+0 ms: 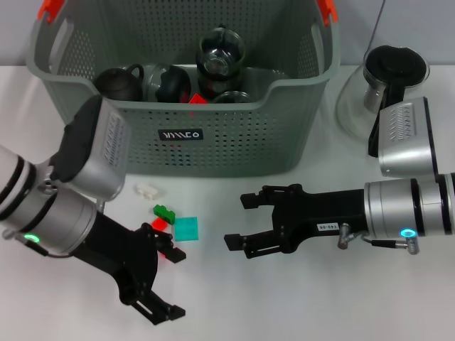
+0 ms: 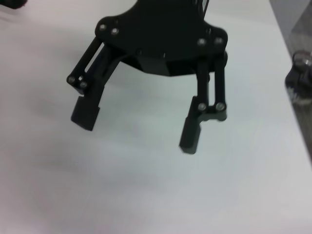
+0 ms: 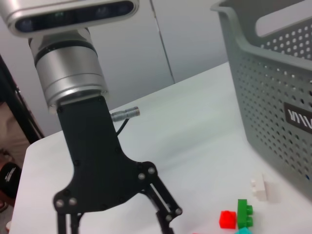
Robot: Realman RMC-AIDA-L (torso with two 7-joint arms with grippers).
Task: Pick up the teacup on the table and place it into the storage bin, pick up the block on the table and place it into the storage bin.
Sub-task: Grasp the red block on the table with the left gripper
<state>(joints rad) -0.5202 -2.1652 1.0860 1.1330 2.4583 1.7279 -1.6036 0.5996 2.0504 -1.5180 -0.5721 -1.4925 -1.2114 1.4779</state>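
The grey-green storage bin (image 1: 213, 142) stands at the back of the white table (image 1: 298, 305); it also shows in the right wrist view (image 3: 273, 97). Inside lie a black teacup (image 1: 173, 83), a dark teapot (image 1: 117, 83), a glass pot (image 1: 220, 53) and a red block (image 1: 197, 99). Loose blocks lie before the bin: white (image 1: 148, 190), green (image 1: 165, 212), red (image 1: 161, 224) and teal (image 1: 187, 229). My left gripper (image 1: 173, 282) is open and empty just in front of them, and shows over bare table in its wrist view (image 2: 137, 129). My right gripper (image 1: 237, 221) is open and empty, to the right of the blocks.
A glass carafe with a black lid (image 1: 387, 82) stands at the back right beside the bin. In the right wrist view the white (image 3: 259, 187), green (image 3: 244, 213) and red (image 3: 227, 218) blocks lie near the bin's front wall, with my left arm (image 3: 92, 146) to their left.
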